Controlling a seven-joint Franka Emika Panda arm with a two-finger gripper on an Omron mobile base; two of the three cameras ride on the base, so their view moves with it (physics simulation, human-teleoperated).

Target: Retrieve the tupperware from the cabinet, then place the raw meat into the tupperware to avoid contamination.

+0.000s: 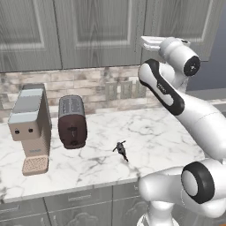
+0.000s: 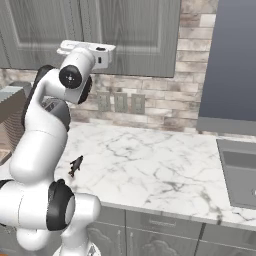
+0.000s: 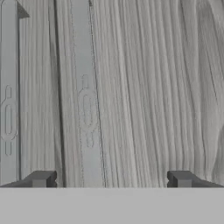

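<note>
A simulated kitchen: a white marbled counter [image 1: 154, 132] runs across the middle of both base views, with a brick backsplash behind it and the grey wood-grain cabinet [image 1: 101, 31] filling the top of the frame, both doors shut. On the counter, at the left of the left base view, stand a coffee machine [image 1: 30, 126] and a dark toaster [image 1: 72, 121]; a small dark object [image 1: 120, 150] lies near the counter's middle, too small to identify. A sink [image 2: 240, 175] sits at the right edge of the right base view.

The gripper [image 3: 109, 179] is raised to the cabinet, its jaws spread wide and holding nothing. In the hand view the door face is very close, with a vertical panel groove [image 3: 59, 87] left of centre. No tupperware or meat is visible; the tupperware is presumably behind the doors.

The step in hand appears to be opening the cabinet. Vertical bar handles are visible, so doing it well likely means catching the door's handle and then pulling along the door's arc rather than straight back, so the grip does not slip off.
</note>
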